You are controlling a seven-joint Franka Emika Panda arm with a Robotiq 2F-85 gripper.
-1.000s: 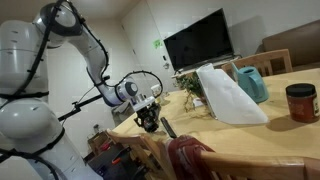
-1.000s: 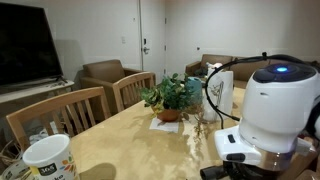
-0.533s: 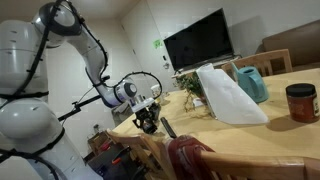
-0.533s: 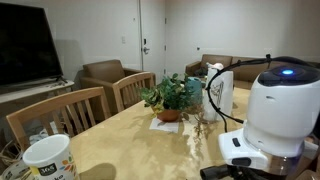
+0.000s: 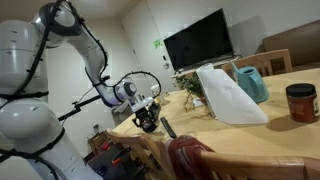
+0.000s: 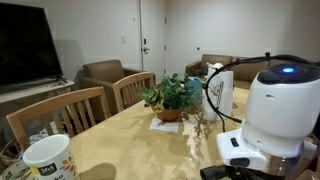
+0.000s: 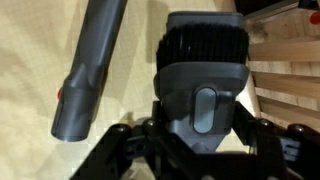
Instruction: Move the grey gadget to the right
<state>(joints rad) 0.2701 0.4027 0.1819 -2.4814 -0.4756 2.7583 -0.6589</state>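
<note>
Black claw (image 5: 148, 122) noted in an exterior view at the near edge of the table (image 5: 250, 140), hanging low off the white arm (image 5: 60, 45). Its grip cannot be judged from this angle. On the tabletop, well apart from it, stand a white paper towel roll, a teal pitcher (image 5: 252, 82) and a black-lidded jar (image 5: 300, 102).

In an exterior view from behind the robot, the white arm body (image 6: 275, 110) hides the claw. A potted plant (image 6: 170, 97) and a white mug (image 6: 48, 160) stand on the table.

Wrist view: the claw (image 7: 198, 142) is pressed against both sides of the grey gadget (image 7: 198, 85), pinching it. The gadget is a wide grey body with a dark ribbed head, and it points away from the camera over the tabletop. A grey tube (image 7: 85, 70) lies just beside it, not touching.
</note>
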